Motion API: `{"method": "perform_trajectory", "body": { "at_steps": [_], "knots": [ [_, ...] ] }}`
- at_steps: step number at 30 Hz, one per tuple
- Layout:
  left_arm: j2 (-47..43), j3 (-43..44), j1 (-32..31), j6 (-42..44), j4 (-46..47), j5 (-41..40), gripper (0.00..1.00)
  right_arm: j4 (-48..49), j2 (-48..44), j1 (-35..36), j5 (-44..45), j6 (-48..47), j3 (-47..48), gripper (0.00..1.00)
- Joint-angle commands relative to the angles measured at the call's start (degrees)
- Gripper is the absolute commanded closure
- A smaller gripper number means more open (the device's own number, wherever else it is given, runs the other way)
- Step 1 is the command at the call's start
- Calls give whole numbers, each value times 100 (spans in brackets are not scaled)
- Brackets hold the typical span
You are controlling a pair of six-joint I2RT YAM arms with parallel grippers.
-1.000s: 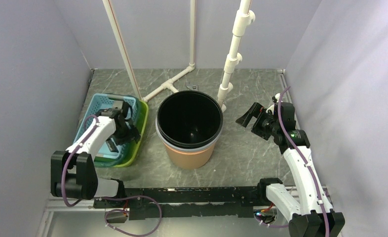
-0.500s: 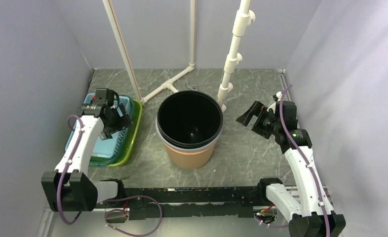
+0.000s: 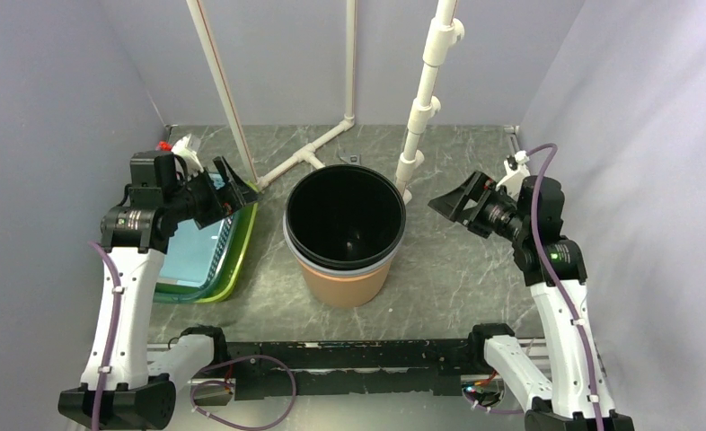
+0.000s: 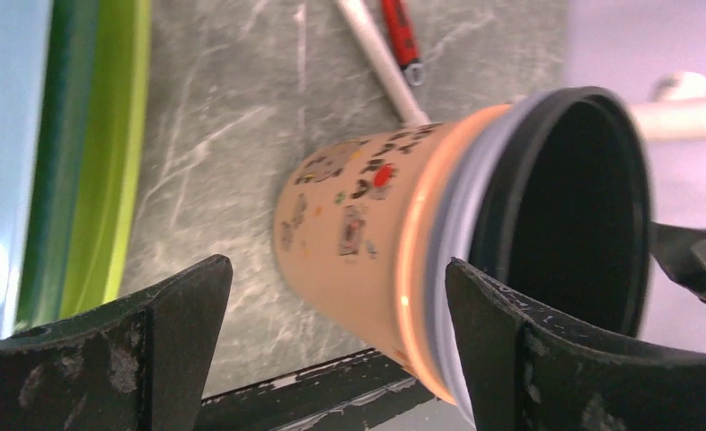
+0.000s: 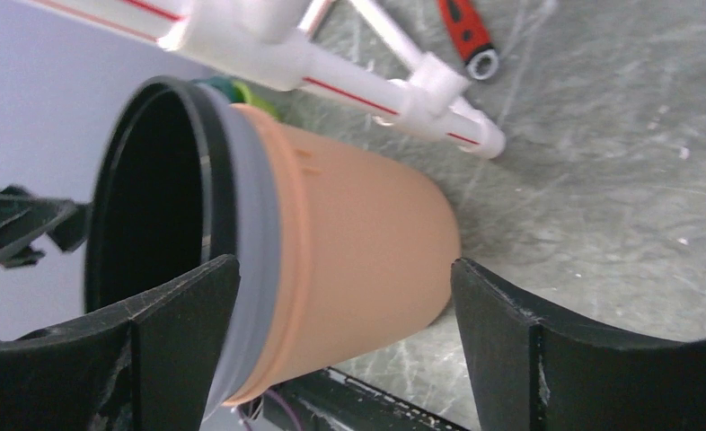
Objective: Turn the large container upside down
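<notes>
The large container [image 3: 345, 274] stands upright mid-table, its mouth facing up: a tan outer bucket with a grey band and a black inner rim. Small stickers dot its wall in the left wrist view [image 4: 354, 238]; the right wrist view shows the plain tan side [image 5: 367, 242]. My left gripper [image 3: 227, 190] hovers open to its left, above the tray's edge, pointing at it. My right gripper [image 3: 451, 204] hovers open to its right, facing the rim. Neither touches it. Each wrist camera frames the container between its own open gripper [image 4: 334, 269] [image 5: 345, 268], with nothing held.
A blue basket inside a green tray [image 3: 233, 269] sits at the left. White PVC pipes [image 3: 306, 159] lie behind the container, and a jointed white post [image 3: 419, 108] rises at its back right. A red-handled wrench [image 5: 468, 36] lies near the pipes. Purple walls enclose three sides.
My left arm has lifted off the blue basket and swung up to face the container. My right gripper has risen slightly and turned toward the rim. The container has not moved.
</notes>
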Motion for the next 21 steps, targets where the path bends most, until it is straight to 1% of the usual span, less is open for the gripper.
{"method": "perform_trajectory", "body": {
  "at_steps": [1,3,5,9,11,14,18,21],
  "knots": [
    [116,517,-8,-22,390,1098,6,193,111,61,-894,-41,567,15],
    [180,559,-16,-32,560,1422,6,-45,251,235,-830,-187,817,20],
    [243,580,-57,-33,651,1587,7,-191,390,663,-626,-287,1027,24],
    [398,680,-343,29,611,1571,7,-612,709,2115,691,-304,1559,26],
    [514,772,-691,83,499,1319,7,-829,917,2702,1307,-225,1789,28],
    [678,839,-1080,130,333,1026,7,-1191,1293,3172,1857,-62,2054,35],
    [719,743,-1186,35,277,593,8,-1470,1555,3754,2820,203,2159,37],
    [748,663,-1186,-39,361,561,11,-1295,1768,4037,2919,242,2179,46]
  ]
}}
